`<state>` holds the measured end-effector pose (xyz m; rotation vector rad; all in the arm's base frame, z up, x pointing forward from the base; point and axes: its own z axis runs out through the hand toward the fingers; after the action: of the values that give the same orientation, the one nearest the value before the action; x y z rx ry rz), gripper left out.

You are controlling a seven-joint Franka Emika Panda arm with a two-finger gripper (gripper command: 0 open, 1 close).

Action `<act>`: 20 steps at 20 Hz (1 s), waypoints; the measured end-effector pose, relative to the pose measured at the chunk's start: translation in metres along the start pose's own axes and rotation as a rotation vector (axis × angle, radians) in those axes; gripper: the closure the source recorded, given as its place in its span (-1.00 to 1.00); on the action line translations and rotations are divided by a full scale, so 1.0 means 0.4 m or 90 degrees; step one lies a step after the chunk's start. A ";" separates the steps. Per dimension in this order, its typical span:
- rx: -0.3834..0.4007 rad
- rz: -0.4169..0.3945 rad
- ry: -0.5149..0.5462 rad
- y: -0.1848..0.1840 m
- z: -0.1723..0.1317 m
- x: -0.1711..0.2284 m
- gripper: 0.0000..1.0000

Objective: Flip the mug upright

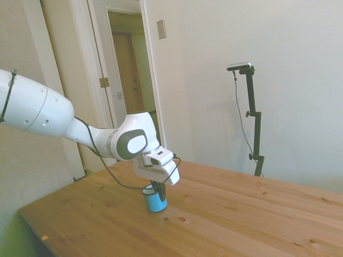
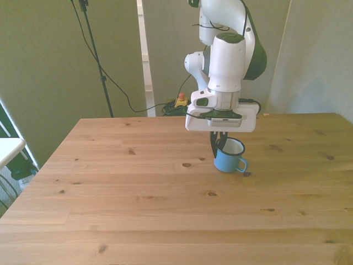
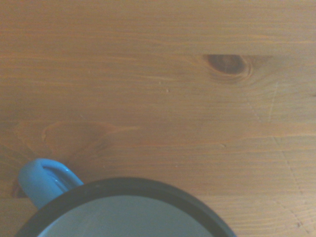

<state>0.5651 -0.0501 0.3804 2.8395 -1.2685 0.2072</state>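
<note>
While upright on the table (image 2: 138,193), mug (image 2: 227,159) directly under tool (image 2: 217,144), fingers straddling its rim, grip unclear.

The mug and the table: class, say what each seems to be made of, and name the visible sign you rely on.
The mug looks like enamelled metal, though glazed ceramic is possible: glossy light-blue outside, pale inside, a thin dark rim and a thin loop handle. The table looks like solid wood planks with a smooth finish: visible grain, dark knots and board seams.
</note>
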 end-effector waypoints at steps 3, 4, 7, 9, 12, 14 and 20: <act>-0.003 -0.002 -0.003 -0.003 0.007 0.000 -1.00; -0.003 -0.002 -0.003 -0.004 0.007 -0.001 -1.00; -0.003 -0.005 -0.002 -0.009 0.007 -0.005 -1.00; -0.003 -0.009 -0.002 -0.013 0.008 -0.009 -1.00; -0.004 -0.013 -0.002 -0.018 0.007 -0.014 -1.00; -0.004 -0.013 -0.001 -0.017 0.006 -0.012 -1.00; -0.006 0.004 0.005 0.024 -0.048 0.009 -1.00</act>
<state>0.5581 -0.0576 0.3997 2.8248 -1.2729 0.2132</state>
